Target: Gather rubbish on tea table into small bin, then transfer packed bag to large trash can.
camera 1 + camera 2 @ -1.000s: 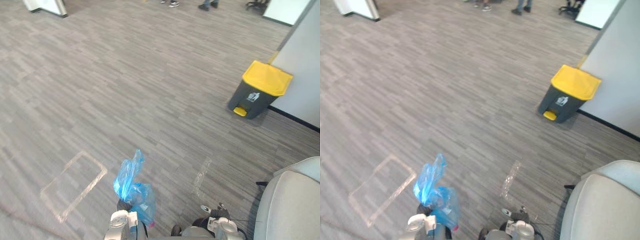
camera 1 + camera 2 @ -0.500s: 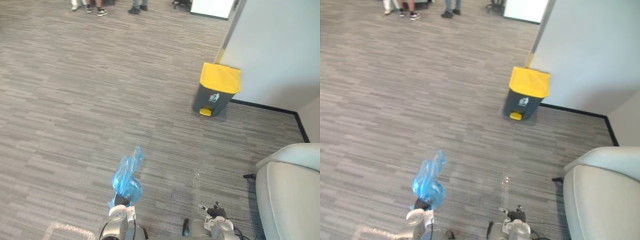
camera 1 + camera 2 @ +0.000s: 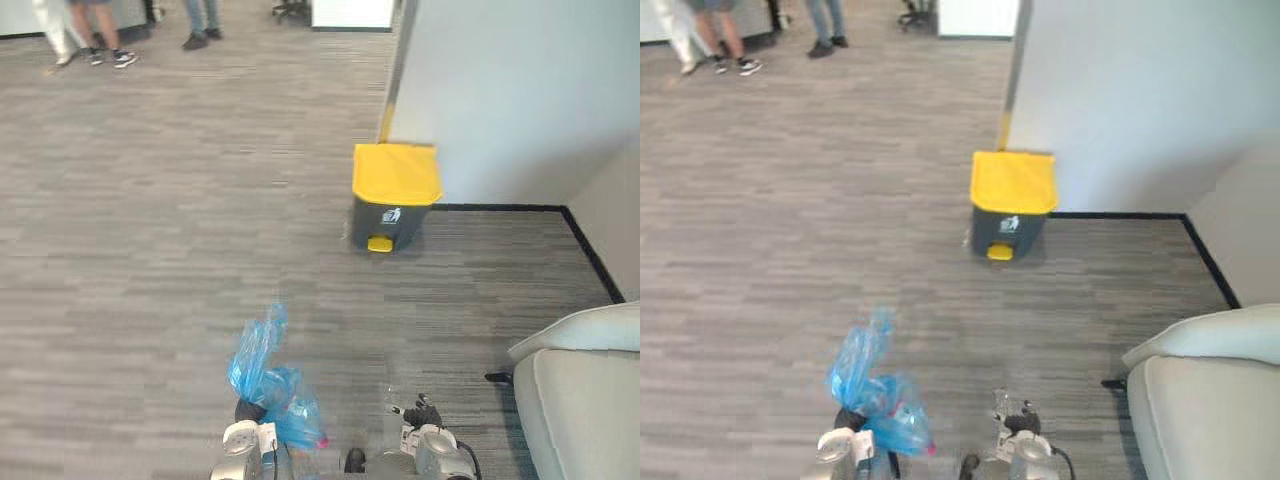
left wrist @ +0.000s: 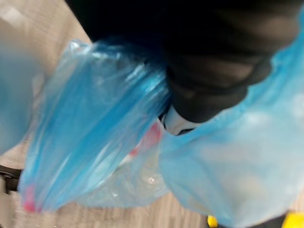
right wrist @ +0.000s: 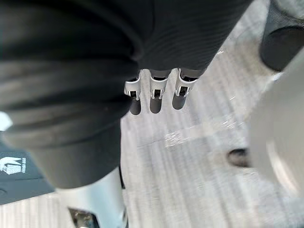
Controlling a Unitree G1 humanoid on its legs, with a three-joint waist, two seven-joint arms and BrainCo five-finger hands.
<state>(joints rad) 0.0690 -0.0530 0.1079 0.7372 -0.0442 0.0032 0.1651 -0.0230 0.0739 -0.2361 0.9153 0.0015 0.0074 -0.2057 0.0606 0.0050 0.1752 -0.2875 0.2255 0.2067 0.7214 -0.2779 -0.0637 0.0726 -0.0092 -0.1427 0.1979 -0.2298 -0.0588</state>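
A blue plastic bag [image 3: 262, 375] with pink and white rubbish inside hangs low in front of me, its bunched neck sticking up. My left hand [image 3: 245, 411] is shut on it at the neck. In the left wrist view the bag [image 4: 95, 142] bulges on both sides of the hand's dark cover [image 4: 213, 71]. My right hand [image 3: 421, 414] hangs low to the bag's right, holding nothing, its fingers [image 5: 152, 97] relaxed. The large trash can [image 3: 393, 190], dark grey with a yellow lid and pedal, stands ahead against the wall, lid down.
A white wall [image 3: 500, 90] with a black skirting runs behind the can and turns a corner to its right. A light grey armchair [image 3: 580, 400] stands at the lower right. People's legs [image 3: 90, 30] show at the far left. A black leg shows under the armchair.
The camera has swung right: the trash can now sits near the middle and closer, seen square on. The bag stays in my left hand, hanging much as before.
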